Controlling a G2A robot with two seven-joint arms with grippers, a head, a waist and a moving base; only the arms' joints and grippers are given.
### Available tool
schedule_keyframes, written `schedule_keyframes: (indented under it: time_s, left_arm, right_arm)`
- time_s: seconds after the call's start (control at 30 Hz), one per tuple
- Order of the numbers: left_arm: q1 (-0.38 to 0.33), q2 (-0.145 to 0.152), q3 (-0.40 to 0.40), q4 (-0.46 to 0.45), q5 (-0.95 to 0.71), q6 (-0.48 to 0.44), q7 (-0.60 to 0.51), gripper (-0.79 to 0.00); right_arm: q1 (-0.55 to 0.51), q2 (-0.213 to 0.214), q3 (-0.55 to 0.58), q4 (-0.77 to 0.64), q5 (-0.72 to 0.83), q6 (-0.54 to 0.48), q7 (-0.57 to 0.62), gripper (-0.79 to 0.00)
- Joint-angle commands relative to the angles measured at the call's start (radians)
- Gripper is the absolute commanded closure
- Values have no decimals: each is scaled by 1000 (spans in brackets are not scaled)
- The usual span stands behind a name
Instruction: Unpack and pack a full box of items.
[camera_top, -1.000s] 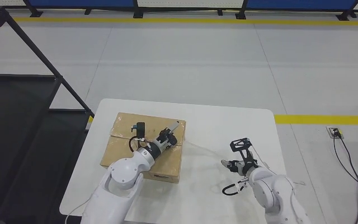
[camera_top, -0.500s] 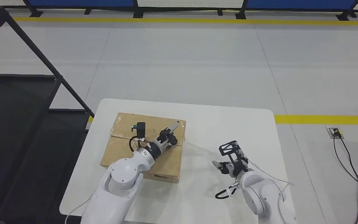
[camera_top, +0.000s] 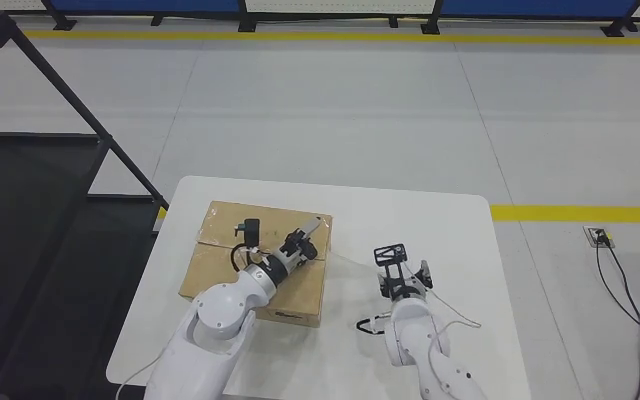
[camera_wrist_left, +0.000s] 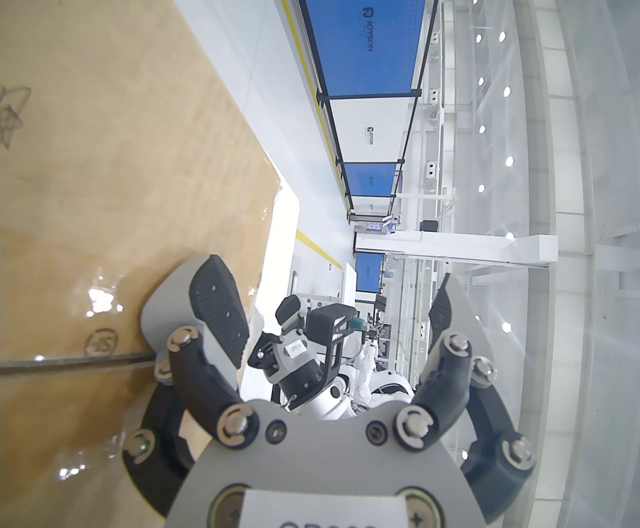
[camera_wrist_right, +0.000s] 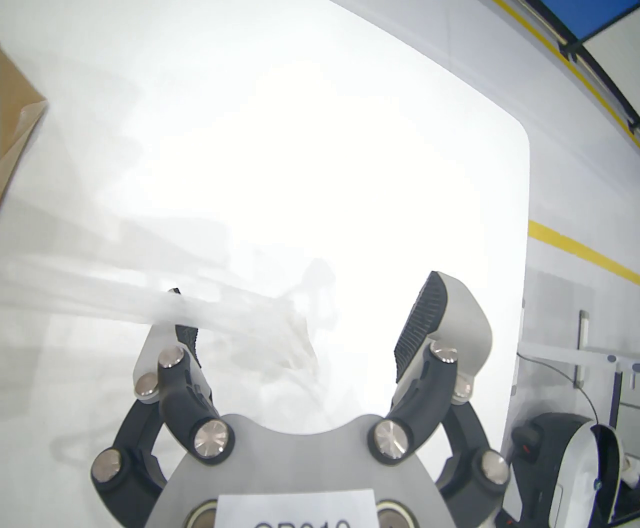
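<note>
Clinging to the spread right hand (camera_wrist_right: 305, 295), flimsy sticky tape (camera_wrist_right: 100, 295) is likely best pinched near the box (camera_wrist_left: 125, 150); left hand (camera_wrist_left: 330, 280) spread

Ind. hall, yellow floor lines (camera_top: 570, 213)

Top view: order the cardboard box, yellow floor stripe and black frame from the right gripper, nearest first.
1. Cardboard box, left, on the table.
2. Yellow floor stripe, right, off the table.
3. Black frame, far left, beyond the box.
</note>
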Motion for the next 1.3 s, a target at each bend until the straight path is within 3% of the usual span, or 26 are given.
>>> schedule_keyframes:
  time_s: [0.0,0.23,0.4,0.5,0.7,1.0,1.13,1.27]
  left_arm:
    - [3,0,-2,-3,2,-2,-1,-785]
    - [21,3,-14,-22,2,-9,-2,-785]
    - [35,4,-20,-40,5,-13,-3,-785]
    - [43,5,-24,-49,5,-14,-5,-785]
    - [54,7,-31,-61,6,-14,-10,-785]
    - [61,8,-31,-72,9,-13,-18,-785]
    - [61,8,-30,-72,8,-14,-18,-785]
    - [60,7,-26,-71,4,-16,-17,-785]
  right_arm:
    - [1,-6,2,4,21,46,-25,-785]
    - [-41,-18,60,-38,141,123,-156,-785]
    - [-70,-21,118,-62,262,89,-241,-785]
    - [-83,-18,135,-67,239,69,-266,-785]
    - [-93,3,134,-105,-53,-70,-61,-785]
    - [-202,22,214,-262,-164,-213,75,-785]
    - [-231,22,276,-308,19,-269,47,-785]
    - [-285,23,388,-311,419,-427,-130,-785]
